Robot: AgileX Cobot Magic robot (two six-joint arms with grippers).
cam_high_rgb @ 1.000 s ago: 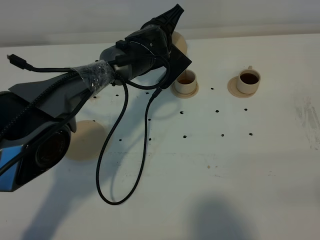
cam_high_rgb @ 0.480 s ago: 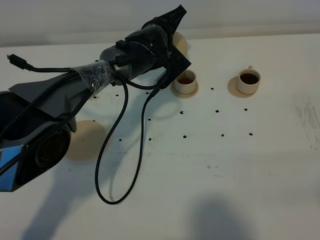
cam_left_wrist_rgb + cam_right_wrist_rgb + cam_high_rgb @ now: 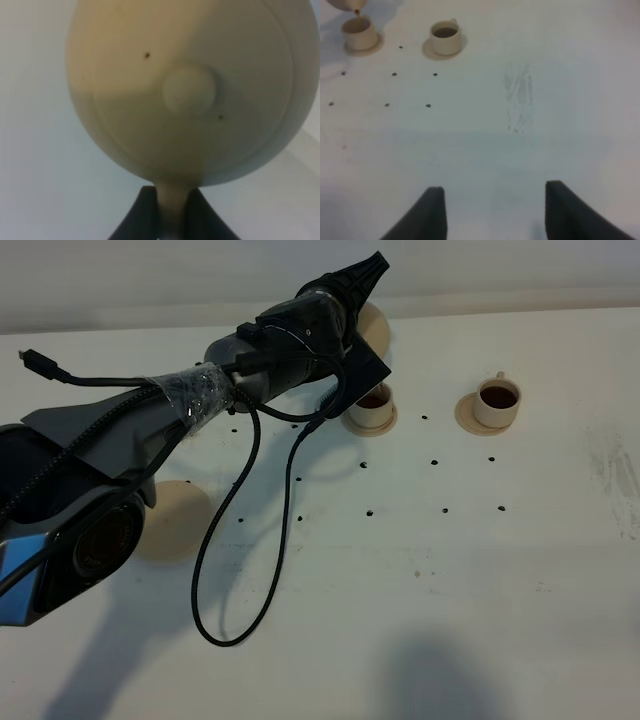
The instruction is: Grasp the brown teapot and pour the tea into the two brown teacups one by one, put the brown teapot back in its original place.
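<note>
Overshooting the tilt is the main risk here: the left arm point(image 3: 150, 430) carries the teapot point(image 3: 190, 90) high above the bench point(image 3: 520, 570), so a shaky stream could splash past the near cup point(image 3: 370, 405) onto its saucer or the bench. The left end effector point(image 3: 172, 212) is clamped on the teapot's handle, and a slip on that thin loop would drop the pot on the cup. The teapot's long axis runs from handle to spout, with the spout tipped down over the near cup, tea falling from it. The far cup point(image 3: 497, 402) already holds dark tea. The right end effector point(image 3: 492, 215) hangs apart and empty, well clear.
</note>
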